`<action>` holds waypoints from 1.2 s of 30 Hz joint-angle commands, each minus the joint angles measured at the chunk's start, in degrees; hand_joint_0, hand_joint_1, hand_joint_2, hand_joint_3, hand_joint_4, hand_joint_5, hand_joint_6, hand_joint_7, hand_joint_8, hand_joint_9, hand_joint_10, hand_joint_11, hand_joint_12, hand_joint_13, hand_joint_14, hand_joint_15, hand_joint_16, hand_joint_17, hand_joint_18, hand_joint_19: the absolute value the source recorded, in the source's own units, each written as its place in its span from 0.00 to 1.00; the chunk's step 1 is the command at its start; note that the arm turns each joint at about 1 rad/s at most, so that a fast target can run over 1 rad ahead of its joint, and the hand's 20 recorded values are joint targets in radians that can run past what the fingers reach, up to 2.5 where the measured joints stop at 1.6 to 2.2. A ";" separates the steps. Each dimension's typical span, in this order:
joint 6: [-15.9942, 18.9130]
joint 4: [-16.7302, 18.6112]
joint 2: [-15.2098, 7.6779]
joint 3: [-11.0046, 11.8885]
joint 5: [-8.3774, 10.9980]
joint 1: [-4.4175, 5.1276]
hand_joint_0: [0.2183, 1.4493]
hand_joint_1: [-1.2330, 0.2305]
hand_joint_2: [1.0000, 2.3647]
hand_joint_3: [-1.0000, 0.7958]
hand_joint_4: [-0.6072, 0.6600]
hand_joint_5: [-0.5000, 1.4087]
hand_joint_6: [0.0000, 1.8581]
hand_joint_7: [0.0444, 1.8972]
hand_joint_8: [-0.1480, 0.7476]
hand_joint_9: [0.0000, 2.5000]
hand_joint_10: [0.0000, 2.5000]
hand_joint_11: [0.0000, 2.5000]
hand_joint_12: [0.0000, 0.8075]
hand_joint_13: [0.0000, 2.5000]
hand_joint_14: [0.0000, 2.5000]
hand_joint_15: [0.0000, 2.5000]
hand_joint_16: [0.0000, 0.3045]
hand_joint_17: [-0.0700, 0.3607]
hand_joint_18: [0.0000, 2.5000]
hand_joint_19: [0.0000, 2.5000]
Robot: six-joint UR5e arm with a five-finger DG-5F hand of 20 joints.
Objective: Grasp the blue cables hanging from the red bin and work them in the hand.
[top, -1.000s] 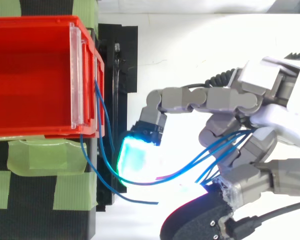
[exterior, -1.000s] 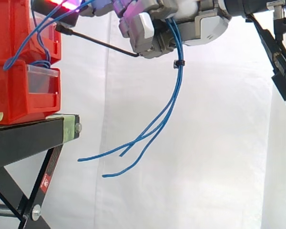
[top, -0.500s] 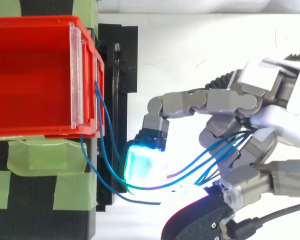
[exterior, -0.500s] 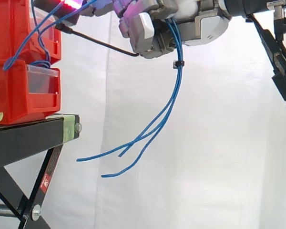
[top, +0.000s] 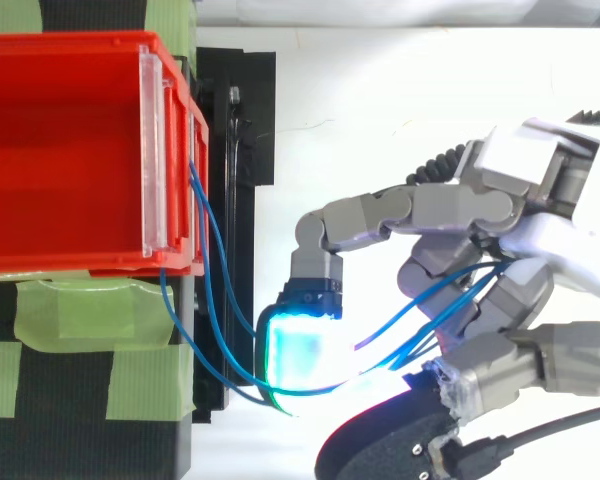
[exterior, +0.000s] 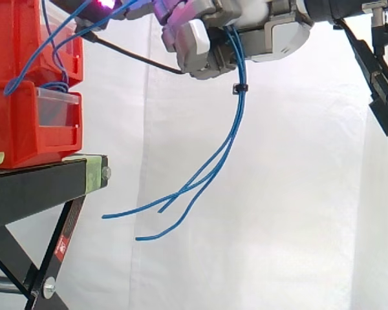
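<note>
Side view: robot hand [exterior: 258, 29] is seen at 12 to 1 o'clock, arm entering from 3 o'clock. Fingers are curled round the blue cables [exterior: 231, 137], so the bundle is held in the robot hand. Below the grip the cables are bunched by a small black tie [exterior: 238, 87]. From the tie they hang free and sweep toward 7 o'clock. The loose ends are spread apart in the air, clear of the black stand [exterior: 32, 187]. Toward 10 o'clock the cables are drawn up from the red bins [exterior: 26, 129] to one outstretched finger, whose magenta pad [exterior: 107, 3] is cut off at the top edge.

Top view: robot hand is placed at 3 to 4 o'clock. One finger is bent toward 6 o'clock, and its cyan pad [top: 300, 355] is lit just beside the stand edge. Cables are looped under this pad and led back between the curled fingers. The top red bin [top: 60, 140] is set at 9 to 10 o'clock, with a clear strip [top: 155, 150] across its front. Cables are led out from the bin underneath. Green tape [top: 80, 310] is stuck at 7 to 8 o'clock below the bin.

A white curtain [exterior: 278, 194] is hung behind everything.
</note>
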 commanded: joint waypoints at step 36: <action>-8.62 0.00 0.00 0.00 1.73 -0.35 0.52 0.38 0.02 0.37 0.66 0.49 0.19 0.72 0.76 0.71 1.00 1.00 0.88 0.81 1.00 0.79 0.78 0.58 1.00 0.26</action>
